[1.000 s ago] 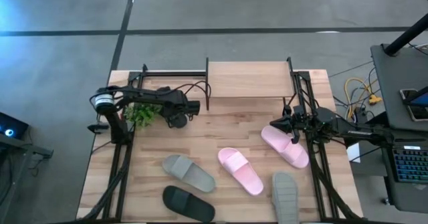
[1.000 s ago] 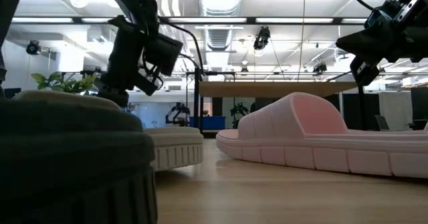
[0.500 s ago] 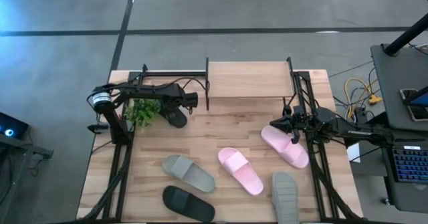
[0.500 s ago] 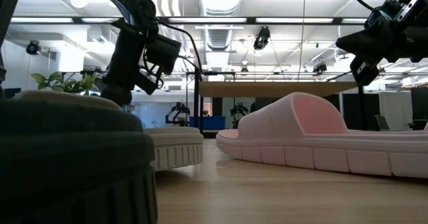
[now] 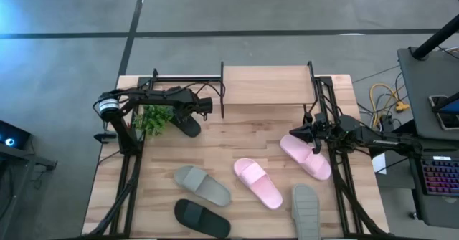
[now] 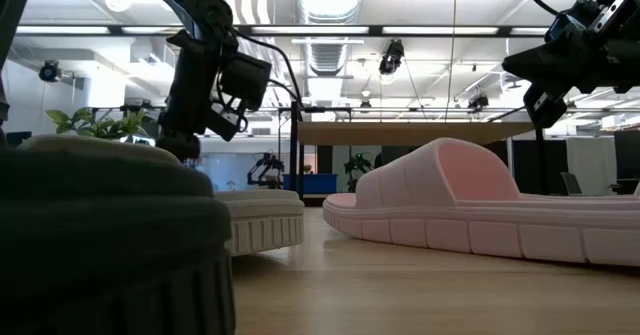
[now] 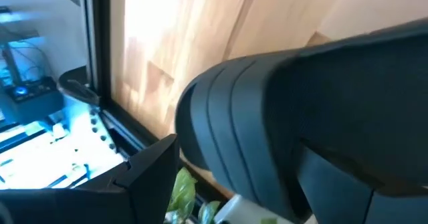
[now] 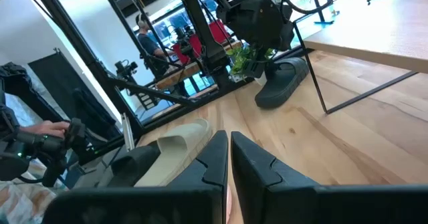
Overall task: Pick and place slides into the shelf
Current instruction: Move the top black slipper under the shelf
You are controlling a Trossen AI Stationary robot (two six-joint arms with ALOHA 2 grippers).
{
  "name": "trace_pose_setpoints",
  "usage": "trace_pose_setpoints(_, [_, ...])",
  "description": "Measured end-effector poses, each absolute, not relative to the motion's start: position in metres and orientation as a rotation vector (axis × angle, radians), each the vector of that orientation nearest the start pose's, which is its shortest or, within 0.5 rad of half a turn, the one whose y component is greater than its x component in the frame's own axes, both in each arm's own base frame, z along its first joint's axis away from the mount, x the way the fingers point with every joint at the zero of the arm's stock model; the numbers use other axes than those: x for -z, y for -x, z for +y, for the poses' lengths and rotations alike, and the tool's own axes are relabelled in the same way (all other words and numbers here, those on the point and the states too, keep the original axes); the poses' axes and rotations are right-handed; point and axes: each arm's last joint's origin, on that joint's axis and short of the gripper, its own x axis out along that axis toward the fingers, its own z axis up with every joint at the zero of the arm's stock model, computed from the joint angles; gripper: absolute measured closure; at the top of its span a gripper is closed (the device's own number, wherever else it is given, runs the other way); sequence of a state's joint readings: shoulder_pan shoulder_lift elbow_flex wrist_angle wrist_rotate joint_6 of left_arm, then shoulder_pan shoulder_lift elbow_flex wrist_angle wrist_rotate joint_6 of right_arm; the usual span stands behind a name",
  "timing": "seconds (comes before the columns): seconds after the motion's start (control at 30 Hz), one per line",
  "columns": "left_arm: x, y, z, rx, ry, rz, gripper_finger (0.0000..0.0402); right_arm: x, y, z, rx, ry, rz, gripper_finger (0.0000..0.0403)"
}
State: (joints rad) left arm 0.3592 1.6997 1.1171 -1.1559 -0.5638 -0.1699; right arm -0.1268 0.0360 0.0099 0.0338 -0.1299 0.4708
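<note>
1. Leftmost, the left gripper [image 5: 204,106] hangs with its jaws spread wide and nothing between them, just above a black slide [image 5: 188,125] that lies beside the small green plant [image 5: 152,118], at the left foot of the shelf [image 5: 266,84].
2. Judging by that, this slide is the one the coming move turns on: it sits directly under and slightly nearer the table's front than the left gripper. Its long axis seems to run slantwise toward the table's front and right, though the arm hides much of it. The left arm is far the nearer one.
3. Further along the table [image 5: 237,143], a light grey slide [image 5: 202,185] and a second black slide [image 5: 202,218] lie near the front edge, both slantwise.
4. Mid-table, a pale pink slide [image 5: 257,183] lies diagonally; its mate [image 5: 304,157] lies close by, toward the right.
5. Over that mate hovers the right gripper [image 5: 313,135], fingers pressed together and holding nothing; this arm appears to wait.
6. Another light grey slide [image 5: 305,210] points across the front edge at the right.
7. Underneath is pale planked wood; the shelf's plank top bears no slides yet. Beyond lies a grey floor, with a desk and keyboard [image 5: 439,177] at far right.
</note>
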Motion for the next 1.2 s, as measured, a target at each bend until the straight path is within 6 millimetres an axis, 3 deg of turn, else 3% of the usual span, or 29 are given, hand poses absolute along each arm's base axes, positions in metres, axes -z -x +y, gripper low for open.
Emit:
trace_pose_setpoints(0.4, [-0.183, -0.247, 0.121, -0.805, -0.07, 1.726, 0.0136, -0.167, -0.099, -0.009, -0.005, -0.47, -0.007, 0.039])
trace_pose_setpoints(0.87, [-0.182, -0.246, 0.13, -0.79, -0.068, 1.72, 0.026, -0.167, -0.099, -0.009, -0.005, -0.47, -0.007, 0.039])
trace_pose_setpoints(1.2, [-0.179, -0.244, 0.136, -0.785, -0.066, 1.714, 0.0297, -0.167, -0.099, -0.009, -0.005, -0.469, -0.007, 0.039])
